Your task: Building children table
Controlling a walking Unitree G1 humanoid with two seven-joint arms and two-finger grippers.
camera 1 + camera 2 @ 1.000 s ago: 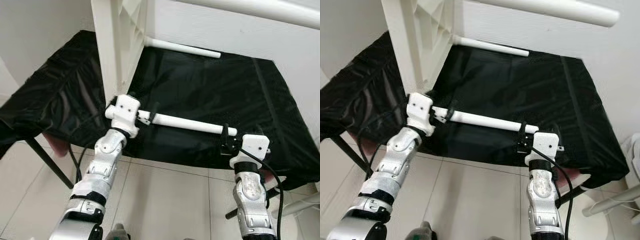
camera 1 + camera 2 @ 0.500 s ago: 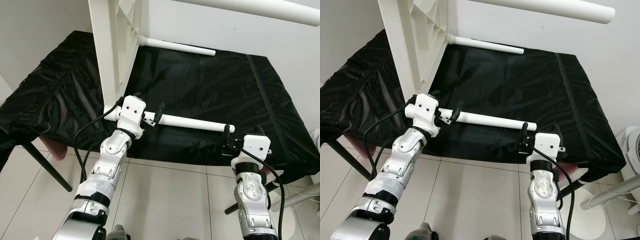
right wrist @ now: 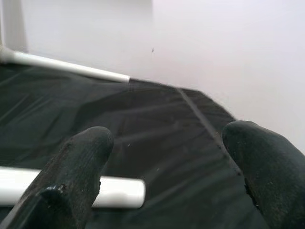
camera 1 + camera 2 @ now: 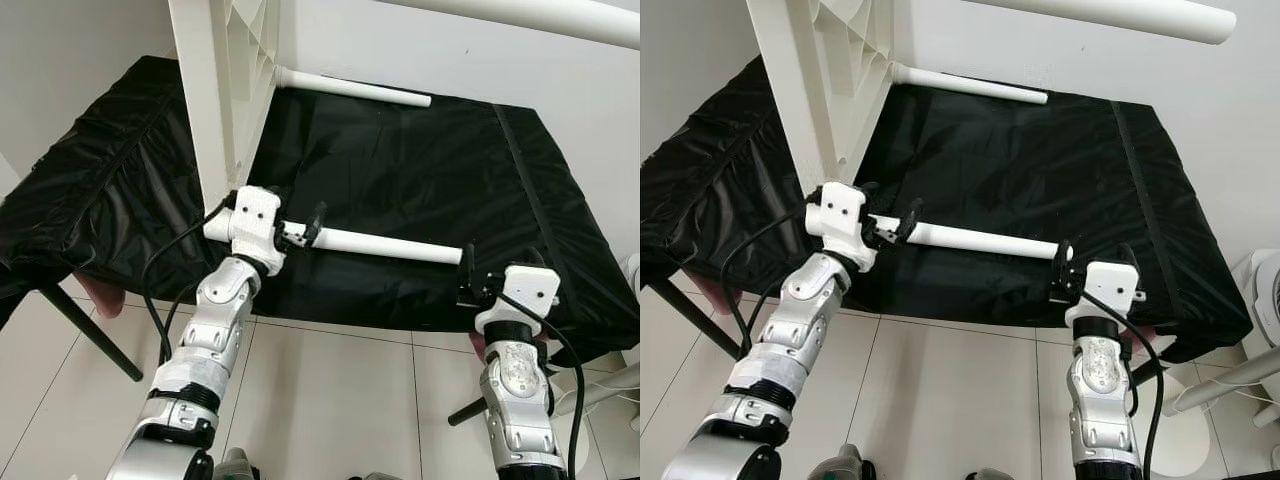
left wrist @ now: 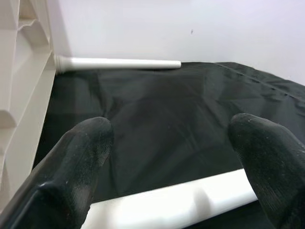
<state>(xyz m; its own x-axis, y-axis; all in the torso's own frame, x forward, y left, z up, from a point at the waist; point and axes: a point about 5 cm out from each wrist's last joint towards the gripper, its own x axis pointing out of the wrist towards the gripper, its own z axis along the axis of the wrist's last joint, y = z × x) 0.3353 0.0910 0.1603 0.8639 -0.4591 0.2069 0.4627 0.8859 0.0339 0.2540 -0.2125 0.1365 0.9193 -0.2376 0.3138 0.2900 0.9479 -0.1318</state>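
The white table leg (image 4: pixel 385 245) lies across the near edge of the black cloth (image 4: pixel 420 180). The left gripper (image 4: pixel 300 233) sits at the leg's end beside the upright white tabletop (image 4: pixel 225 90), fingers spread above the leg; the right gripper (image 4: pixel 468 285) — spread too — hovers just off the leg's other end.

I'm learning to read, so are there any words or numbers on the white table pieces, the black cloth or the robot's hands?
None: no words, numbers or signs can be read anywhere.
The white tabletop, the near table leg and the far table leg are plain.
The black cloth is plain.
The left gripper and right gripper carry no readable label.
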